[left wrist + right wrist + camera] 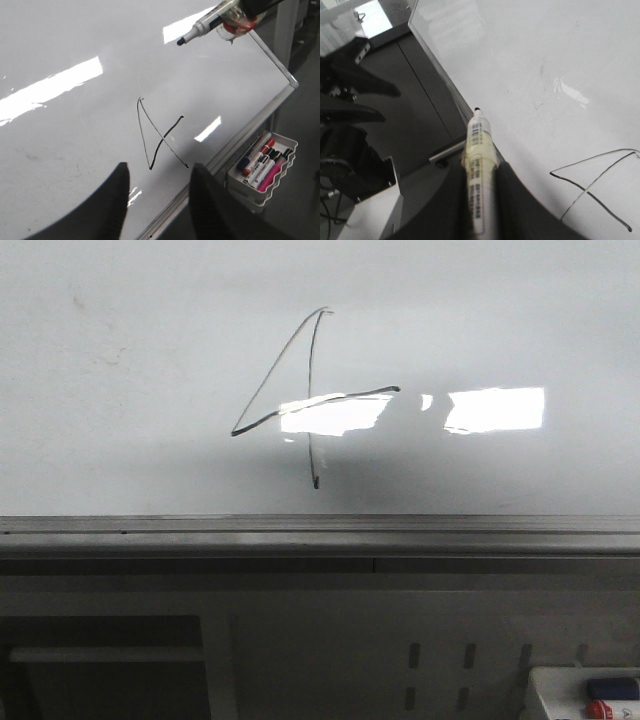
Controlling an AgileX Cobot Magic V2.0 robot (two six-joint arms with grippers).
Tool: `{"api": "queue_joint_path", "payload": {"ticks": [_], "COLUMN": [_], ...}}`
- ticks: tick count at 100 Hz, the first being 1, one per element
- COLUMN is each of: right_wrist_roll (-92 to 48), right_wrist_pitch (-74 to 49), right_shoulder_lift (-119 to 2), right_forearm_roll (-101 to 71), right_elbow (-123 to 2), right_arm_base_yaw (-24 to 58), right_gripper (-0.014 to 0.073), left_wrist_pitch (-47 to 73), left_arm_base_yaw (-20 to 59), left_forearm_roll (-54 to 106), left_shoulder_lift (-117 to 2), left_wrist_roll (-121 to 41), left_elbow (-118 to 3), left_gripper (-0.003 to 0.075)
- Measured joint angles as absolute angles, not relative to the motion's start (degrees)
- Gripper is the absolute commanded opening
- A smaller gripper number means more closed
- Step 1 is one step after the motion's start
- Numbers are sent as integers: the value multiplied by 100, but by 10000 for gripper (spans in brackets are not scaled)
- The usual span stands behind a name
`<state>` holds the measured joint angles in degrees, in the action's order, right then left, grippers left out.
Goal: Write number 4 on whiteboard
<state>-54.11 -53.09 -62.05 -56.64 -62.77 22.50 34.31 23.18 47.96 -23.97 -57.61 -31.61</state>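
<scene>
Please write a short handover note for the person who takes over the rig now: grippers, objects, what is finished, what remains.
Right gripper: jaws shut on the marker, tip uncapped, lifted off the board.
Left gripper: jaws open, empty, facing the whiteboard.
The number 4 is drawn: diagonal, crossbar and vertical stroke all visible, thin but readable.
Spare markers sit in the tray beside the board's lower rail.
Left: probably only putting the marker away; writing looks complete.

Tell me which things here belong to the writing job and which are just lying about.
Job: whiteboard; number 4; marker held in the right hand.
Lying about: tray of spare markers; idle left hand.
</scene>
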Motion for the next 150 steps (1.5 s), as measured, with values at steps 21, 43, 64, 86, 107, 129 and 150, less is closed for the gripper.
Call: {"api": "queue_joint_path", "payload": {"ticks": [21, 43, 64, 86, 107, 129, 150], "right_wrist_roll": [-5444, -5467, -5467, -5467, -5467, -5467, -5467], "right_wrist_pitch": [-5087, -4027, -3902, -3944, -3957, -4031, -4087], "right_shoulder_lift": [-6307, -6422, -6568, -6567, -6567, -6602, -6702], "right_forearm_roll": [-3809, -3164, -3054, -3080, -3099, -3112, -3121], "right_elbow": [-6289, -6289, -6289, -6289, -6289, -6289, -6289], "right_arm_base_yaw": [3718, 5045, 5233, 5246, 5246, 5246, 5246], "right_gripper": [-43, -43, -43, -43, -44, -44, -44], "left_wrist_pitch": [5004, 5878, 5910, 5606, 5579, 5495, 5430], "left_arm_base_yaw": [2383, 3156, 3682, 3733, 3733, 3733, 3733], "left_forearm_roll": [4380, 4170, 3721, 3681, 3796, 4034, 4107], "left_shoulder_lift": [-3580, -4483, -4869, -5095, -5313, -5495, -5528], "left_wrist_roll": [-6043, -6354, -6368, -6368, -6368, -6368, -6377], "left_elbow": [-4415, -5164, -5321, -5321, -5327, -5327, -5327], "left_gripper": [419, 419, 419, 368, 262, 169, 26]}}
